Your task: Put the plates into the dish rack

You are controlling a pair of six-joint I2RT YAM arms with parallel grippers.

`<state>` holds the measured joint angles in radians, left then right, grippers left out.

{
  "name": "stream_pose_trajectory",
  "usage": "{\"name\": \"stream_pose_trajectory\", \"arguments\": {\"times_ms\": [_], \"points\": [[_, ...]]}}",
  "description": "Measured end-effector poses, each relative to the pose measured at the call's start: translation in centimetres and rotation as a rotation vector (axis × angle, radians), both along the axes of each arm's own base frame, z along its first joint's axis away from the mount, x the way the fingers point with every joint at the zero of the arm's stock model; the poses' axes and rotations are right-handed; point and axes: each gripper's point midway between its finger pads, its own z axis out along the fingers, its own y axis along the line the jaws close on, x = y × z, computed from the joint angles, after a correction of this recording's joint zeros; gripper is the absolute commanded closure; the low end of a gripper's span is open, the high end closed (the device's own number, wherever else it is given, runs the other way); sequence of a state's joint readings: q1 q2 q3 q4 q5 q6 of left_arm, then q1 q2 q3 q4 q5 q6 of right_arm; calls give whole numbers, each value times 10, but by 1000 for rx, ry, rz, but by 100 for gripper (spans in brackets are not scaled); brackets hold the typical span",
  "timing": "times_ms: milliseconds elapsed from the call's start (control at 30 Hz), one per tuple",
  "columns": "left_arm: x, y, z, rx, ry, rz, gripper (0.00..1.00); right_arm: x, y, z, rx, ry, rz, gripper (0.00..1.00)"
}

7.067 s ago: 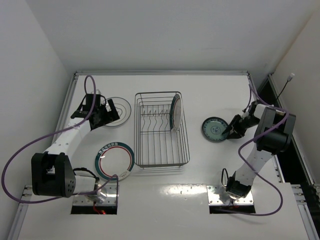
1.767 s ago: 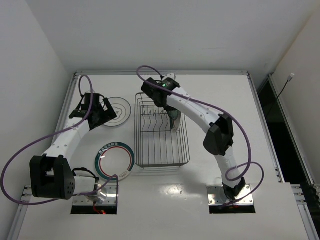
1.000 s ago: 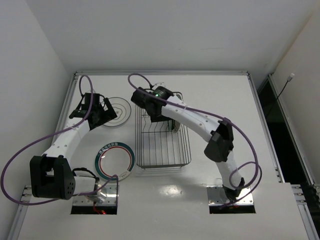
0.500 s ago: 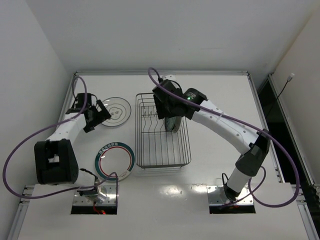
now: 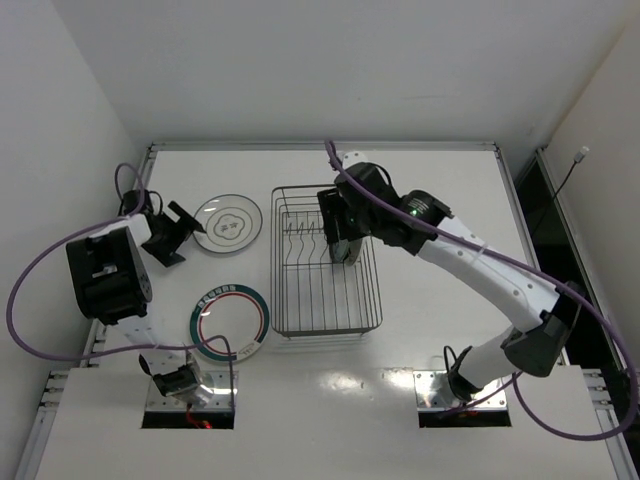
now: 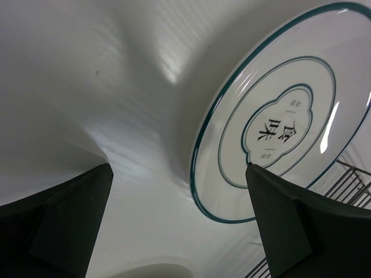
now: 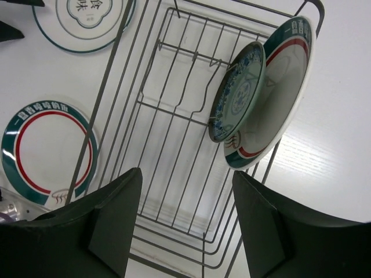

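The dish rack (image 5: pixel 325 290) stands mid-table and also shows in the right wrist view (image 7: pixel 174 150). Two plates stand upright at its far right: the small teal patterned plate (image 7: pixel 236 92) and a green-rimmed plate with a red ring (image 7: pixel 275 98) behind it. My right gripper (image 5: pixel 340 245) hangs open and empty above the rack (image 7: pixel 185 223), and hides those plates in the top view. The white plate with dark rings (image 5: pixel 228 221) lies flat left of the rack. My left gripper (image 5: pixel 172 235) is open just left of it, right at its rim (image 6: pixel 179 217). The second green-rimmed plate (image 5: pixel 230 320) lies flat near the front left.
The table's left edge rail (image 5: pixel 135 215) runs close behind the left gripper. The left arm's purple cable (image 5: pixel 40 270) loops over the left side. The right arm (image 5: pixel 480 265) stretches across the right half of the table.
The teal plate went from the table on the right into the rack. The right gripper has since lifted back, open. The left gripper drew back left to the ringed plate's rim.
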<state>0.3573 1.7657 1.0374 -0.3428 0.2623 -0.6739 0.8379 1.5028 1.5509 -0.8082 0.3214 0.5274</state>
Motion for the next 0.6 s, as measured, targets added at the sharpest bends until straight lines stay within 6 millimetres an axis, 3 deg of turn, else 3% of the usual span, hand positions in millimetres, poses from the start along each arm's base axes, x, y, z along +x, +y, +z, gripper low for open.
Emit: {"name": "stream_pose_trajectory", "arguments": {"times_ms": [200,333,433,500,600], "points": [[18,-4,-1,-23,-18,-11,30,0,-10,-1,11,-1,-12,40],[28,-13,-8,-67,-38,-44,68,0,-18,-11,-5,17,-24,40],[33,-19,-13,-97,-40,-67,78,0,-21,-12,-5,20,-29,40],[36,-22,-14,-107,-40,-78,97,1,-23,-11,2,21,-31,40],[43,-29,-6,-142,-75,-106,100,0,-25,-9,13,22,-31,40]]}}
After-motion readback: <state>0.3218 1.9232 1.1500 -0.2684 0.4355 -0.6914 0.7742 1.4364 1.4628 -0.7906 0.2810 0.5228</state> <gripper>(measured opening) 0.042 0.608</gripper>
